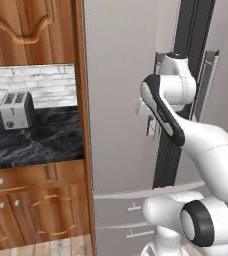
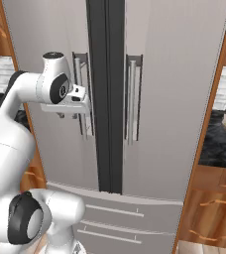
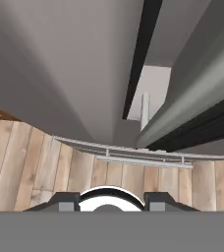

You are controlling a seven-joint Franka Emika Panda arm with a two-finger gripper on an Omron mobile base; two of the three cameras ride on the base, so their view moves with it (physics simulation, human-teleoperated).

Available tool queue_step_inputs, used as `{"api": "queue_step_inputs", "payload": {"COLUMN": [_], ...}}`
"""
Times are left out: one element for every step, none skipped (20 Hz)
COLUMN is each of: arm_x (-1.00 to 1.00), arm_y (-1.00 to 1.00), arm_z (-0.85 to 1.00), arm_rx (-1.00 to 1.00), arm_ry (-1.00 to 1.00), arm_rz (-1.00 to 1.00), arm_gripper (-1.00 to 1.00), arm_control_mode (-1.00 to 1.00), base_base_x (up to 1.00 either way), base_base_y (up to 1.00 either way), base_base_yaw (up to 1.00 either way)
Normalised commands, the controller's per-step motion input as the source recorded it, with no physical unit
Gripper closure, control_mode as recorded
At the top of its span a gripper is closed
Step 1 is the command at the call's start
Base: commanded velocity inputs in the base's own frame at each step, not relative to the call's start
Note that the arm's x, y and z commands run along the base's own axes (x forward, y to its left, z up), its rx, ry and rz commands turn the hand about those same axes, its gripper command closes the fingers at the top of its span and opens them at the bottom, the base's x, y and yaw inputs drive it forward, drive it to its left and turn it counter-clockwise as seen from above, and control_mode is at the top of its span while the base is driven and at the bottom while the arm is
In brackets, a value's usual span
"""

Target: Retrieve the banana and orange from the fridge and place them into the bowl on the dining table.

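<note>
From the left, the fridge [image 1: 121,100] stands shut, the arm raised against its left door beside the dark centre seam; a toaster [image 1: 17,110] sits on the counter [image 1: 36,140] alongside.

From the right, the tool [image 2: 80,105] presses at the left handle [image 2: 84,99].

Looking down the hand, the door face drops to the wooden floor [image 3: 35,167]; I cannot tell whether the fingers are apart or closed.

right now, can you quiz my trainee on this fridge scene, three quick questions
1. True or false: both doors of the fridge are shut.
2. Which door handle is the gripper at? A) left door handle B) right door handle C) a lower drawer handle
3. What appliance stands on the black counter left of the fridge?

Key: 1 true; 2 A; 3 a toaster.
</note>
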Motion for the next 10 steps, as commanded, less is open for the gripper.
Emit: {"api": "queue_step_inputs", "payload": {"arm_x": [0.0, -0.11, -0.35, -0.47, -0.54, -0.6, -0.66, -0.72, -0.72, -0.64], "arm_y": [-0.01, -0.1, -0.23, -0.29, -0.31, -0.26, -0.29, -0.32, -0.32, -0.24], "arm_z": [0.0, 0.0, 0.0, 0.0, 0.0, 0.0, -0.02, -0.05, -0.07, -0.11], "arm_rx": [0.0, 0.0, 0.0, 0.0, 0.0, 0.0, 0.0, 0.0, 0.0, 0.0], "arm_ry": [0.0, -0.01, -0.01, -0.04, -0.09, -0.14, -0.16, -0.15, -0.13, -0.11], "arm_rz": [0.0, 0.0, 0.0, 0.0, 0.0, 0.0, 0.0, 0.0, 0.0, 0.0], "arm_gripper": [-1.0, -1.0, -1.0, -1.0, -1.0, -1.0, -1.0, -1.0, -1.0, -1.0], "arm_control_mode": [-1.0, -1.0, -1.0, -1.0, -1.0, -1.0, -1.0, -1.0, -1.0, -1.0], "base_base_x": [0.0, 0.0, 0.0, 0.0, 0.0, 0.0, 0.0, 0.0, 0.0, 0.0], "base_base_y": [0.0, 0.0, 0.0, 0.0, 0.0, 0.0, 0.0, 0.0, 0.0, 0.0], "base_base_yaw": [0.0, 0.0, 0.0, 0.0, 0.0, 0.0, 0.0, 0.0, 0.0, 0.0]}}
